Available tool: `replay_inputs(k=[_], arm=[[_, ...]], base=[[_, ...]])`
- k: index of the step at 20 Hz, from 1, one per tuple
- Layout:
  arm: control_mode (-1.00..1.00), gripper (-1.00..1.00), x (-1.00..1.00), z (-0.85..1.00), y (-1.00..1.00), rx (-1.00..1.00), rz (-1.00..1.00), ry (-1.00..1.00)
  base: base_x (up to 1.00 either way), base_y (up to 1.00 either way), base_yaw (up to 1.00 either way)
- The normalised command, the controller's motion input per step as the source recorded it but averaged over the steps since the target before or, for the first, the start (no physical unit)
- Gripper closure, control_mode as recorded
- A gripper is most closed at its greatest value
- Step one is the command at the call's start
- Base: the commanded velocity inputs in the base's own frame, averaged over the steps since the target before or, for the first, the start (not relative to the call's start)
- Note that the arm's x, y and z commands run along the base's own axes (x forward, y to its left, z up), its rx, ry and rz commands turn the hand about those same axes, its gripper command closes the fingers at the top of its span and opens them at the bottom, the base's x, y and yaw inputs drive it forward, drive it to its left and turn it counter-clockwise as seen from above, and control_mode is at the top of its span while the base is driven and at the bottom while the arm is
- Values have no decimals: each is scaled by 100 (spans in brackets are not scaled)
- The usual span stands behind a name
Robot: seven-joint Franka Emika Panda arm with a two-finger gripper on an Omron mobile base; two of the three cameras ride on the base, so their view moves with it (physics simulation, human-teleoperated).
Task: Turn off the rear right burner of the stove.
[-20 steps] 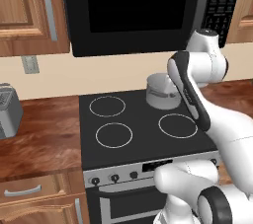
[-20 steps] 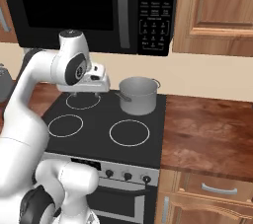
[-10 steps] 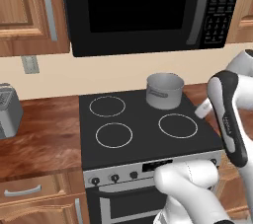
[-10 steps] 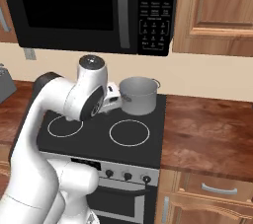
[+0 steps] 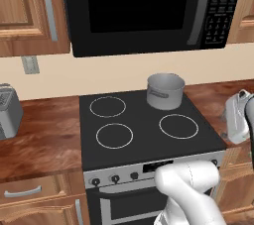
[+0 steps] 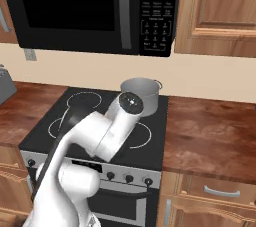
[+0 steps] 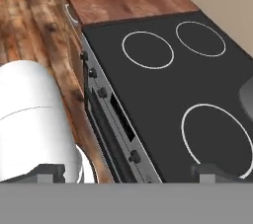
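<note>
- Black glass tops the stove (image 5: pixel 144 135), a wide range marked with four thin white rings, set between wooden counters below a black microwave (image 5: pixel 144 8).
- Its silver front panel (image 7: pixel 116 124) carries small black knobs (image 7: pixel 92 73) in a row, which runs along the stove's front edge.
- In the hand view the pincer (image 7: pixel 128 171) looks down along that front edge. The knob row stretches ahead of it and slightly left, and the glass top lies to the right of the fingers.
- The two dark fingertips (image 7: pixel 210 171) stand far apart at the bottom of the hand view, so the pincer is spread wide and holds nothing.
- My judgement: the knob for the rear right burner is probably one of the closer ones, just ahead of the tips, though which one I cannot tell.
- The white arm (image 6: pixel 107 133) bends forward over the stove's front, its hand tipped downward towards the panel.
- A grey pot (image 5: pixel 165 90) sits on the rear right ring, beyond the pincer.
- A toaster (image 5: pixel 7 110) stands on the far counter.
</note>
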Motion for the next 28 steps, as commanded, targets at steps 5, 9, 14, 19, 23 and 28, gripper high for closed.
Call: replay_inputs(k=[5,9,14,19,23,28], arm=[[-100,-100,-19,-47,-16,-1,51,-36],[-100,-100,-15,-49,0,-5,38,-45],[-100,-100,-10,-42,-13,-1,31,-40],[-100,-100,-9,-49,-5,-3,24,-40],[-100,-100,-1,-56,-1,-9,10,-37],[-100,-100,0,-62,-5,-7,2,-29]], base=[[0,0,0],[0,0,0],[0,0,0],[0,0,0],[0,0,0],[0,0,0]])
